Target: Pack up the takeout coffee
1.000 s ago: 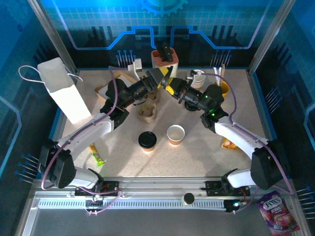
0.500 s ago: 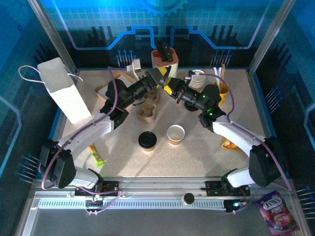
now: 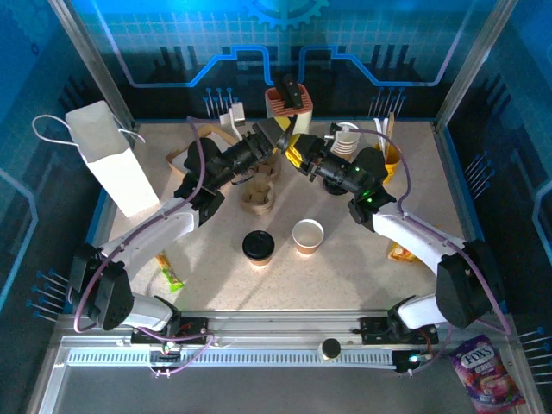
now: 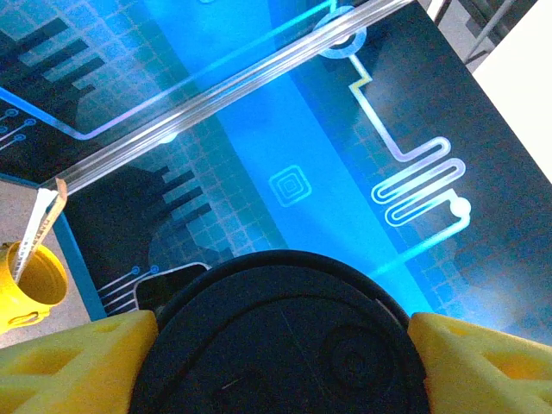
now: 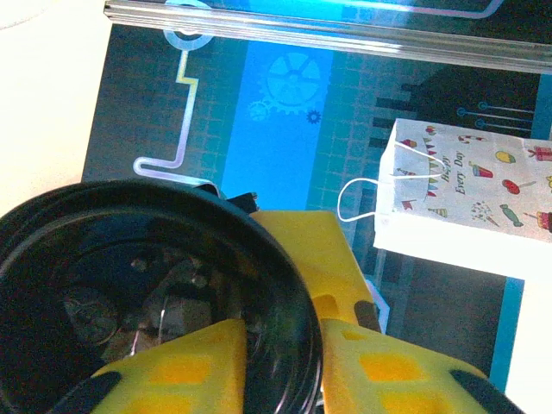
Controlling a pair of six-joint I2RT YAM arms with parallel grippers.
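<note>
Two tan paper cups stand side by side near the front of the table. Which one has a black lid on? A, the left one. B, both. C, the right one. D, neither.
A: the left tan paper cup is capped by a round black plastic lid, while the right tan paper cup shows its open white inside; another black lid is pinched in the left hand.

left end effector (image 3: 274, 141) clamped | right end effector (image 3: 293, 151) opening | tips meeting
</note>
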